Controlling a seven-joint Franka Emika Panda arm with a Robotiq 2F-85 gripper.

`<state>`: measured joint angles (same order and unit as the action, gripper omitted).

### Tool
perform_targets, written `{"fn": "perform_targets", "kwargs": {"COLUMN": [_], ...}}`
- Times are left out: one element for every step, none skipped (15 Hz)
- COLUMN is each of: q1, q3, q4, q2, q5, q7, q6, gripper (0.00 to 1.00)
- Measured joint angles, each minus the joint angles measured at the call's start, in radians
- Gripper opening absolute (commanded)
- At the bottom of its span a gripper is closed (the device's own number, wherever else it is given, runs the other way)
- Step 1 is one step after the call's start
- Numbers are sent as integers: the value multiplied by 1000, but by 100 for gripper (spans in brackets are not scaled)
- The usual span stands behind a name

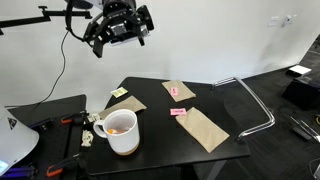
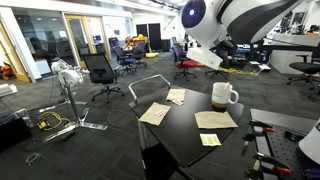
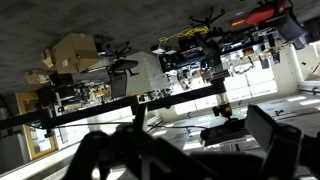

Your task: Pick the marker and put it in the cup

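The cup, a large white mug (image 1: 123,134) with a side handle, stands near the front left corner of the black table (image 1: 165,140). It also shows in an exterior view (image 2: 222,96). The marker (image 1: 118,128) shows as a short orange stick inside the mug. My gripper (image 1: 120,35) is high above the table's back left, well clear of the mug, open and empty. In the wrist view its dark fingers (image 3: 190,150) frame a distant office scene; neither mug nor marker shows there.
Brown paper envelopes (image 1: 205,128) lie on the table with small pink objects (image 1: 178,112) and a yellow note (image 1: 119,92). An orange-and-black tool (image 1: 72,122) lies left of the mug. A metal frame (image 1: 255,105) stands beside the table. Office chairs (image 2: 100,70) stand beyond it.
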<state>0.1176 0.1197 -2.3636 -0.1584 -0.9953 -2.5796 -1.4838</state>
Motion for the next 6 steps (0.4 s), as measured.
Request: {"fn": "perform_targets", "kwargs": {"q1": [1,3,5,7,7,7], "q3": [2,3,3,3,3,3], "q4": [4,9,14,15,14,13], "q2": [-13,-23,-33,-37,-36,-34], "q5": [0,0,0,0,0,0], "q7": [5,7,10,10,10,10], "q6": [0,0,-2,-2,-2,-2], "gripper": [100,100,100,100,100,100]}}
